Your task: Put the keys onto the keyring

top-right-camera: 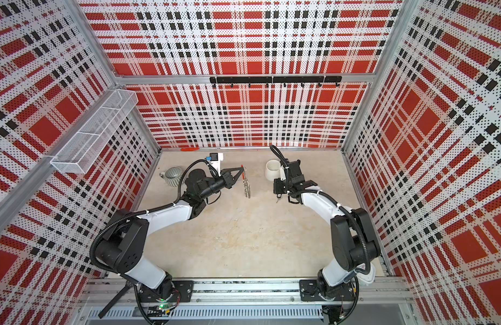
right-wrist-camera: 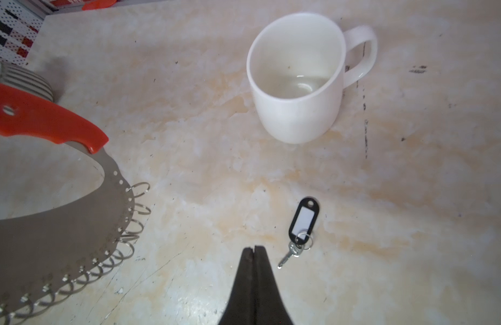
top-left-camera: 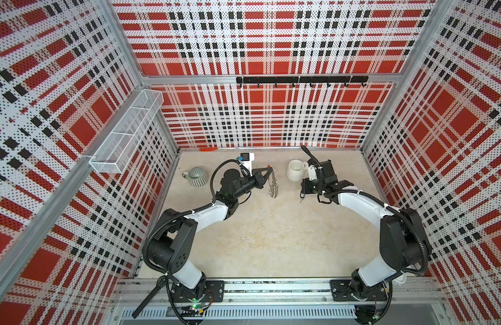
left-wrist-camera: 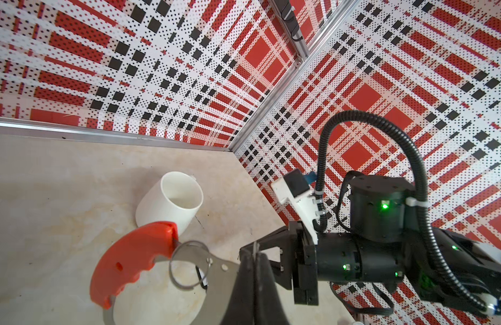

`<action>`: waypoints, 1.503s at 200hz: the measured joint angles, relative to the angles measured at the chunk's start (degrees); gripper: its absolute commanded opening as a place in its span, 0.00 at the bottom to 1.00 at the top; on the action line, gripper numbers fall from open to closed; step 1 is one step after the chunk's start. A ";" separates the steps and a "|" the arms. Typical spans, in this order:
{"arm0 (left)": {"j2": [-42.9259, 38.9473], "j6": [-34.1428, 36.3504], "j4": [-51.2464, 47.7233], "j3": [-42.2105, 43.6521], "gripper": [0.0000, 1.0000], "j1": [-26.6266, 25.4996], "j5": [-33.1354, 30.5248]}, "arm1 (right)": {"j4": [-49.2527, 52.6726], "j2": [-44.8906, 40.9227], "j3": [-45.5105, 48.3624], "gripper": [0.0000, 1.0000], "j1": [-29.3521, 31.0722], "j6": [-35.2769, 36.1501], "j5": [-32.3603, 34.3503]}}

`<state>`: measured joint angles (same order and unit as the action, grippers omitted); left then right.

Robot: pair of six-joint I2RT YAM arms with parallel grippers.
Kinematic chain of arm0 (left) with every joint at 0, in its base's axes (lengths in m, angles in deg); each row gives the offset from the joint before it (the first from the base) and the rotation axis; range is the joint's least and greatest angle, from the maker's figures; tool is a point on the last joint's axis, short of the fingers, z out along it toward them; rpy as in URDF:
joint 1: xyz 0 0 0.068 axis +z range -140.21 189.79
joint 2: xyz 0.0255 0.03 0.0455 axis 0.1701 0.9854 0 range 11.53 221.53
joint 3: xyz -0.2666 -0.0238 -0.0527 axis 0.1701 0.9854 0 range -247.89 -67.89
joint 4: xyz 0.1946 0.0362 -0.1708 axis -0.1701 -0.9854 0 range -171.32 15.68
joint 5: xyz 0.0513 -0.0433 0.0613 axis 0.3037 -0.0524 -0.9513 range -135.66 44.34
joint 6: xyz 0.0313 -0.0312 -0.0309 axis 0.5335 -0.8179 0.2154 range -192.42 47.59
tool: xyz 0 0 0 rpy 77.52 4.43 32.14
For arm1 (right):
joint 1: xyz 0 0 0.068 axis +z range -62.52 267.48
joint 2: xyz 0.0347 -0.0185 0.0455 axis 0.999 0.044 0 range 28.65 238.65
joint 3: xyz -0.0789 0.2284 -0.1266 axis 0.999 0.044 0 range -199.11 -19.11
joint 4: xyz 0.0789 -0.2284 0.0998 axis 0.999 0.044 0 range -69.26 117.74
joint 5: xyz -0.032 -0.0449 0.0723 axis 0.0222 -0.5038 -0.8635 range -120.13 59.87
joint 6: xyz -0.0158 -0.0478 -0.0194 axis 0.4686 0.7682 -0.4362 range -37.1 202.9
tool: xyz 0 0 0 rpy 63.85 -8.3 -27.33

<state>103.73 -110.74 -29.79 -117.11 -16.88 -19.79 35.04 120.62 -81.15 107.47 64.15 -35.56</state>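
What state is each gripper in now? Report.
Left gripper: shut on the keyring.
Right gripper: shut, holding nothing; the keys lie beside it.

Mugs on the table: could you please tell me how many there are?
2. A ribbed grey-green mug stands at the far left of the table; a white mug stands right of centre.

Robot lab test cell. Evidence: the enclosure is walled with perforated plaid panels (top-left-camera: 271, 42) on aluminium framing (top-left-camera: 187, 80). The left arm (top-left-camera: 207, 215) and right arm (top-left-camera: 359, 201), both cabled, are bolted to a slotted rail (top-left-camera: 271, 288) at the front edge. The tabletop (top-left-camera: 271, 239) is stone-look. A wire basket (top-left-camera: 125, 132) and a hook bar (top-left-camera: 300, 80) are fixed to the walls.
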 measured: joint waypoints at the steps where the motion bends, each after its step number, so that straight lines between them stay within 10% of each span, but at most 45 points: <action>1: 0.00 0.00 0.00 0.00 0.00 0.02 0.00 | -0.11 0.02 0.00 0.15 0.00 -0.17 0.44; 93: -0.11 0.00 0.00 0.11 0.00 0.13 1.14 | -2.32 9.86 5.25 0.44 -1.42 1.36 1.68; 152: -0.11 -0.02 0.02 0.11 0.00 0.11 1.97 | -3.96 13.07 3.52 0.45 -1.66 4.55 1.40; 300: 0.04 -0.09 0.00 -0.02 0.00 -0.26 2.69 | -4.76 14.62 2.05 0.05 -0.81 4.92 0.04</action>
<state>103.77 -110.83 -29.79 -117.13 -17.15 -17.11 30.28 135.24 -79.09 106.66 69.07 -35.52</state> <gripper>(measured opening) 0.045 0.067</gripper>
